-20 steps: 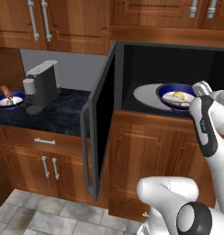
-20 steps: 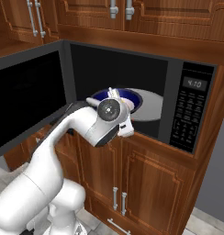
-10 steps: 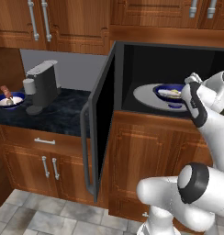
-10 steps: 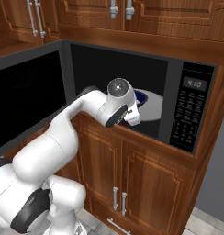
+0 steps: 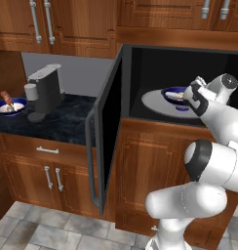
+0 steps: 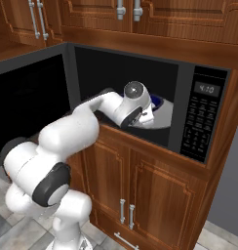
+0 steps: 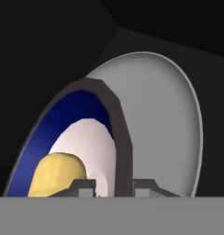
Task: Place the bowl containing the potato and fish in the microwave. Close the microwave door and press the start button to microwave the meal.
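The microwave (image 5: 179, 53) stands open, its door (image 5: 109, 132) swung out to the left. Inside, the dark blue bowl (image 5: 173, 93) is over the light-grey turntable plate (image 5: 157, 105), with something pale in it. My gripper (image 5: 190, 93) reaches into the cavity from the right and is shut on the bowl's near rim. In the hand view the fingertips (image 7: 84, 185) straddle the bowl's rim (image 7: 119, 133). The yellow potato (image 7: 58, 175) lies against the white inner face. The fish is hidden there. A sliver of the bowl (image 6: 158, 101) shows behind my arm.
On the dark counter to the left stand a grey-black coffee machine (image 5: 45, 90) and another blue bowl with a brown skewer (image 5: 9, 105). The door's bar handle (image 5: 90, 161) juts toward me. The keypad panel (image 6: 201, 117) sits right of the cavity. Wooden cabinets lie above and below.
My arm has pushed deeper into the microwave cavity, carrying the bowl farther back over the turntable. The door, coffee machine and skewer bowl have stayed put.
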Robot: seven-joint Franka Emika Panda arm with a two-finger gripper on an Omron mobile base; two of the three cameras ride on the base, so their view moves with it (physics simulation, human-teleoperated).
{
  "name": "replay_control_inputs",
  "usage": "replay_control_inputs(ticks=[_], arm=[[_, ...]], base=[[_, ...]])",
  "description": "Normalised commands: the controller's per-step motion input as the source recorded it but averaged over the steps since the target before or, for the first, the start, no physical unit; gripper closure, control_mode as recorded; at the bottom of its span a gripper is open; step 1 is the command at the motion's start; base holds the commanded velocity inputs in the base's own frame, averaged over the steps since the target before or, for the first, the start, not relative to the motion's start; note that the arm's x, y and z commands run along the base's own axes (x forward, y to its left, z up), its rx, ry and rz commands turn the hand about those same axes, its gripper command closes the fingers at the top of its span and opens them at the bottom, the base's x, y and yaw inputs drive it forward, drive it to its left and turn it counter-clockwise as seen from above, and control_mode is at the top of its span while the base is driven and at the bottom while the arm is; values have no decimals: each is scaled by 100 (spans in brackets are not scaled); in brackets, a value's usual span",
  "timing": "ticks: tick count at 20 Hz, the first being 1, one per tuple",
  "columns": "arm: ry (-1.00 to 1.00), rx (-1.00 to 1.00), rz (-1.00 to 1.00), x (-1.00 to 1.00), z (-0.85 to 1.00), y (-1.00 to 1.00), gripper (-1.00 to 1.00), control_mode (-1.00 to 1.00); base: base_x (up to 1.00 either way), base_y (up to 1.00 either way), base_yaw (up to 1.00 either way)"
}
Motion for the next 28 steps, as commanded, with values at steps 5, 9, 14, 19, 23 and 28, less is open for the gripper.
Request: replay_control_inputs(ticks=[5,9,14,19,23,28], arm=[[0,0,0,55,-42,-14,100,-100],[0,0,0,44,-36,-9,100,-100],[-1,0,0,16,-7,0,-100,-100],[-8,-5,0,-12,4,11,-100,-100],[-15,-12,2,-41,18,36,-100,-100],[-10,-21,16,-96,12,68,-100,-100]], base=[[0,0,0],[0,0,0],[0,0,0],[0,0,0],[0,0,0],[0,0,0]])
